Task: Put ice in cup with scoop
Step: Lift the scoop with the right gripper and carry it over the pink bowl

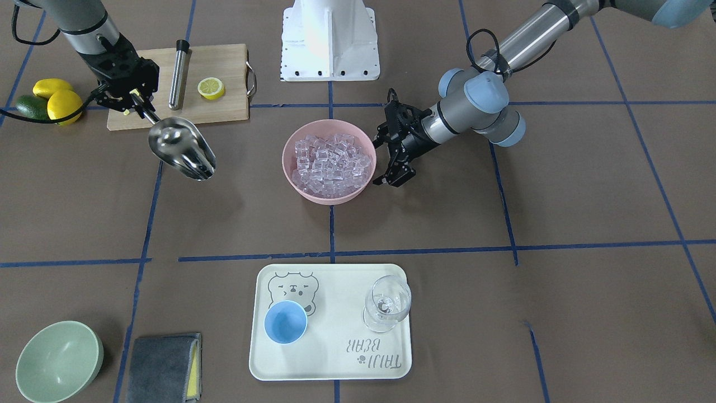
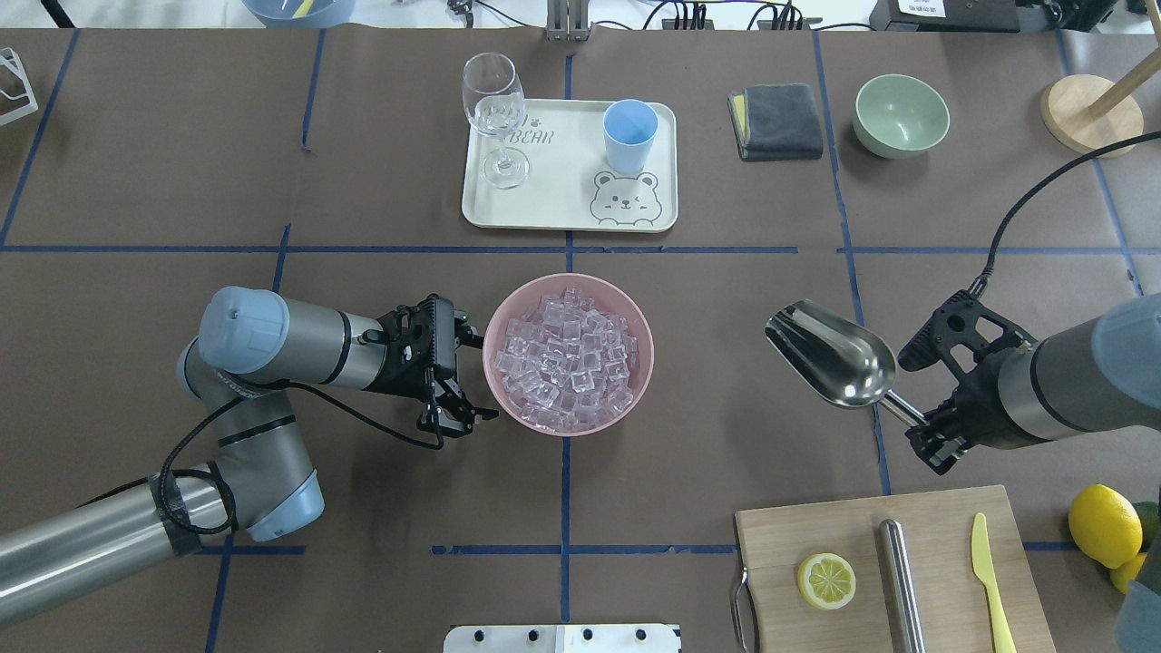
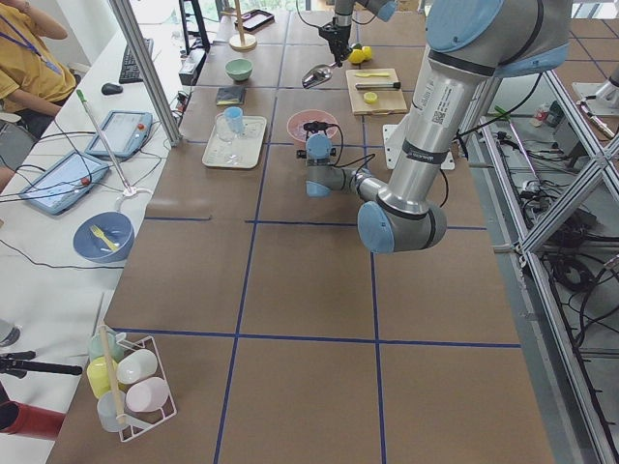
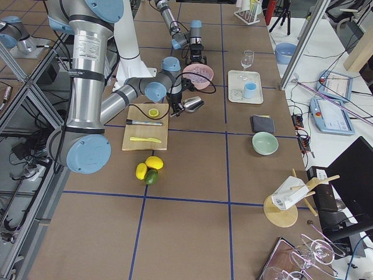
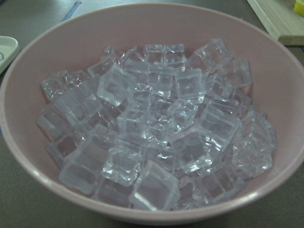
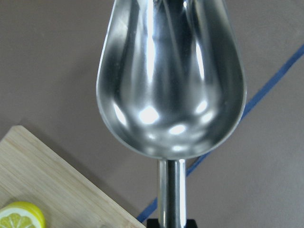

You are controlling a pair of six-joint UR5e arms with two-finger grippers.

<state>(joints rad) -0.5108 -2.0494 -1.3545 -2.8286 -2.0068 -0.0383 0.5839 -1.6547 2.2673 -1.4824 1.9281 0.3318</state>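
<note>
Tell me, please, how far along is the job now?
Done: the right gripper holds the scoop by its handle. In hand: the empty scoop hangs in the air, apart from the pink bowl. Left: scooping and pouring; all ice lies in the bowl and the cup is empty.

- A brown paper-covered tabletop (image 2: 707, 381), crossed by blue tape lines, is carrying everything.
- A round pink plastic bowl (image 2: 580, 428) is sitting near the middle.
- A cream rectangular tray (image 2: 553, 207) is lying toward the far edge.
- A folded grey cloth (image 2: 780, 120) and a pale green bowl (image 2: 901, 145) are resting beside the tray.
- A wooden cutting board (image 2: 798, 535) is lying at the near right, with yellow lemons (image 2: 1102, 524) sitting near it.
</note>
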